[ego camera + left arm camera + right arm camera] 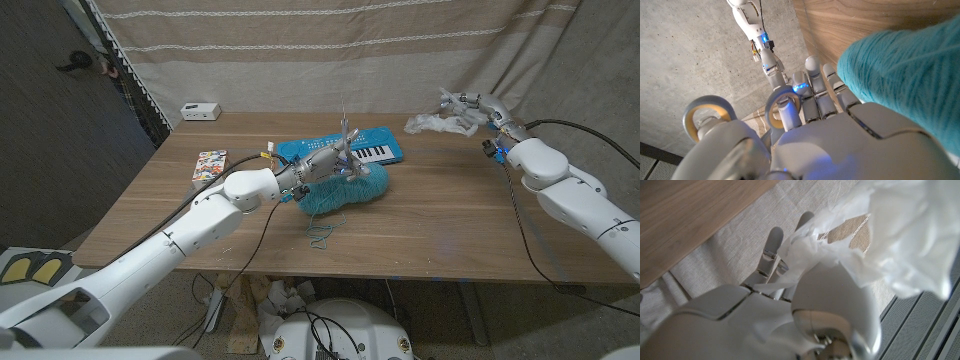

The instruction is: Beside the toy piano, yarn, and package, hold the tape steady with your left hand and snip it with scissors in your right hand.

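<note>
**At the left hand: scissors on the wrong side, tape not clear**

Left hand (325, 160) grips the scissors (769, 107) (a finger sits through one handle loop in its wrist view). It hovers right over the teal yarn (350, 192), with the toy piano (378, 151) just beyond its fingers. The task wants scissors in the right hand, so the roles look swapped.

Right hand (472, 103) is well apart, over the far right part of the table (450, 220). It appears to pinch white crumpled film (430, 123). That could be the tape; I can't tell. No roll visible.

Risks:
- Scissor handles are close above the yarn, so dropping the hand could snag strands.
- A loose strand (320, 236) trails toward the near edge and could catch a finger.
- The film is limp, so it may fold or stick to the right hand's fingers.
- The right hand is high above the table, so anything released there falls onto it.

Room: bare wood between the two hands, and more on the near side of the yarn. The package (210, 164) lies outboard of the left forearm.
</note>
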Available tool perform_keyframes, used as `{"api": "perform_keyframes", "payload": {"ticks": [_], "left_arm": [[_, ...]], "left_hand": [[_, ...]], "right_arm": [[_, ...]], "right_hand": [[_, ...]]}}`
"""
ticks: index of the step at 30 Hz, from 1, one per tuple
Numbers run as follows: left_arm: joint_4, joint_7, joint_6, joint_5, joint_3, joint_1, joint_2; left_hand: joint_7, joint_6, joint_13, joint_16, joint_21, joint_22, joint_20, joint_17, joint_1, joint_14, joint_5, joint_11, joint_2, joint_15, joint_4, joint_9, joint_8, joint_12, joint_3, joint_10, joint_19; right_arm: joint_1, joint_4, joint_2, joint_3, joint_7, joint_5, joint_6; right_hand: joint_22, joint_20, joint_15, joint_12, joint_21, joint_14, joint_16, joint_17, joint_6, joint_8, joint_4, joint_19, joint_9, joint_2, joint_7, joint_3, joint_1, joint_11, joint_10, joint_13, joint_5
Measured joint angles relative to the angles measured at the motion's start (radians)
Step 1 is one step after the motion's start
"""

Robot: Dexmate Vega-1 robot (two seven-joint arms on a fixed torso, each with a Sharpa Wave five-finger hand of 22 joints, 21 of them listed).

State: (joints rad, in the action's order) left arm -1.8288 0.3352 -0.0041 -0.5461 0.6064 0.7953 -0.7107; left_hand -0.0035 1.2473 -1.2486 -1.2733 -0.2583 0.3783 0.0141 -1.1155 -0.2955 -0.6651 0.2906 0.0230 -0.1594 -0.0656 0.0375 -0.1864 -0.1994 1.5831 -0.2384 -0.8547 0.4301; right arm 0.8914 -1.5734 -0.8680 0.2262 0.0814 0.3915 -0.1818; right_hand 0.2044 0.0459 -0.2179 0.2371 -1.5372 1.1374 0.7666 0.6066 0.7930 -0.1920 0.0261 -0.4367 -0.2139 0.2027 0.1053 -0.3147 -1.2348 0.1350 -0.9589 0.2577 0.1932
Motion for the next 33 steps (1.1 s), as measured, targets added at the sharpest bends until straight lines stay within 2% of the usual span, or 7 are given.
{"api": "perform_keyframes", "payload": {"ticks": [16, 20, 33], "left_arm": [[0.017, 0.005, -0.024, 0.011, 0.010, -0.008, 0.021], [0.022, 0.007, -0.031, 0.014, 0.014, -0.010, 0.027], [0.047, 0.019, -0.052, 0.023, 0.026, -0.025, 0.051]], "left_hand": [[0.000, 0.000, 0.000, 0.000, 0.000, 0.000, 0.000, -0.007, 0.000, 0.000, 0.000, 0.000, 0.000, 0.000, 0.000, 0.000, 0.000, 0.000, 0.000, 0.000, 0.000], [0.000, 0.000, 0.000, 0.000, 0.000, 0.000, 0.000, -0.008, 0.000, 0.000, 0.000, 0.000, 0.000, 0.000, 0.000, 0.000, 0.000, 0.000, 0.000, 0.000, 0.000], [-0.005, 0.005, 0.000, -0.008, 0.000, 0.000, 0.000, -0.016, 0.000, 0.000, 0.000, -0.005, 0.000, 0.000, 0.000, 0.000, 0.000, -0.001, 0.000, -0.005, 0.000]], "right_arm": [[-0.038, 0.025, 0.065, 0.013, 0.041, 0.006, -0.015], [-0.045, 0.029, 0.077, 0.016, 0.050, 0.007, -0.017], [-0.064, 0.031, 0.111, 0.021, 0.077, 0.013, -0.018]], "right_hand": [[0.000, 0.001, 0.000, 0.000, 0.000, 0.000, 0.000, 0.000, 0.000, 0.000, 0.000, -0.010, 0.000, -0.005, 0.000, 0.000, -0.005, -0.001, 0.002, 0.000, -0.005], [0.000, 0.001, 0.000, 0.000, 0.000, 0.000, 0.000, -0.004, 0.002, 0.000, 0.000, -0.010, 0.000, -0.005, -0.009, 0.000, -0.005, -0.001, 0.002, 0.000, -0.005], [0.000, 0.001, 0.000, -0.002, 0.000, 0.000, 0.000, -0.005, 0.002, 0.000, 0.000, -0.010, 0.000, -0.005, -0.009, 0.000, -0.005, -0.001, 0.002, 0.004, -0.005]]}}
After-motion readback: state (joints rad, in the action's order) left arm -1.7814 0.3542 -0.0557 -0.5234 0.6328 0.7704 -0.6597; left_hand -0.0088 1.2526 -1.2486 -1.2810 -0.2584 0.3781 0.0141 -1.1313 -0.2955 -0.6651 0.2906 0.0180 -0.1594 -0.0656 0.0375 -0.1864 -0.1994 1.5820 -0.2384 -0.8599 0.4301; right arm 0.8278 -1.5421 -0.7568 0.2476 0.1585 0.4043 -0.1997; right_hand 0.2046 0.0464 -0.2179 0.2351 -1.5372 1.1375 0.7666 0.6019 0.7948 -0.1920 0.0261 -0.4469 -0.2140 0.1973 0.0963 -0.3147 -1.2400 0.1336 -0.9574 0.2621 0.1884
